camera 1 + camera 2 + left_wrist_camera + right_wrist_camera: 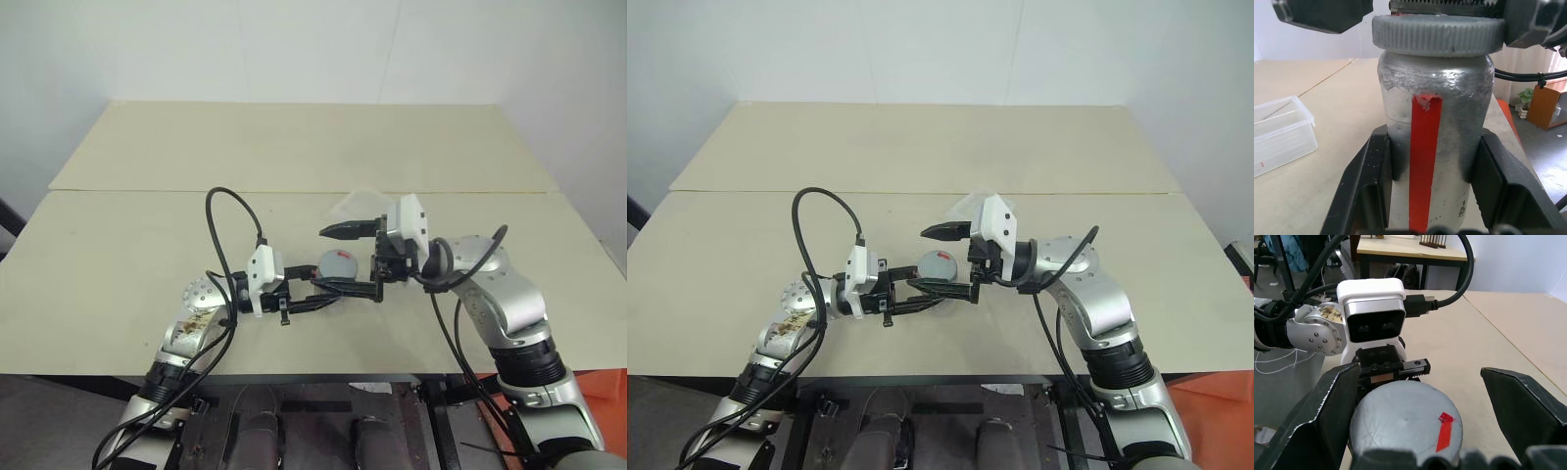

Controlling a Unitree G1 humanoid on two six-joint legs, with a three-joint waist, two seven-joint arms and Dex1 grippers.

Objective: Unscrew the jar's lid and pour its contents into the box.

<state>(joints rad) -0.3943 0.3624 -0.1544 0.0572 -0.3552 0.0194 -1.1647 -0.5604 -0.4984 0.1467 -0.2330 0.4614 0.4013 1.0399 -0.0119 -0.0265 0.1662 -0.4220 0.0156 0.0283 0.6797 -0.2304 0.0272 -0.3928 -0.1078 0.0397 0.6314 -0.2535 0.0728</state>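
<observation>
Grey ribbed lid (1437, 34) is sitting fully screwed on the jar (1435, 147), and the jar is being held above the table (294, 147) near the middle of its near edge, not resting on it. Left pincer (318, 291) is clamped around the jar's body, one black finger on each side of it, with the red tape strip facing the wrist camera. Jar's long axis is running roughly upright, lid end up, crosswise to the left pincer's level reach.

Right pincer (1405, 421) is standing wide apart, coming at the lid from the robot's right. In the right wrist view, the fingers (1312, 416) are bracketing the lid (1405, 421) on both sides, with a visible gap only on the right. Judgement: this is the approach just before the grip on the lid; unscrewing is not yet begun.

Box (1281, 132), clear plastic, is lying on the table beyond the right pincer, toward the far side. Contents are not discernible through the jar's wall.

Likely need: the right pincer must close squarely on the ribbed rim and turn about the jar's axis.
</observation>
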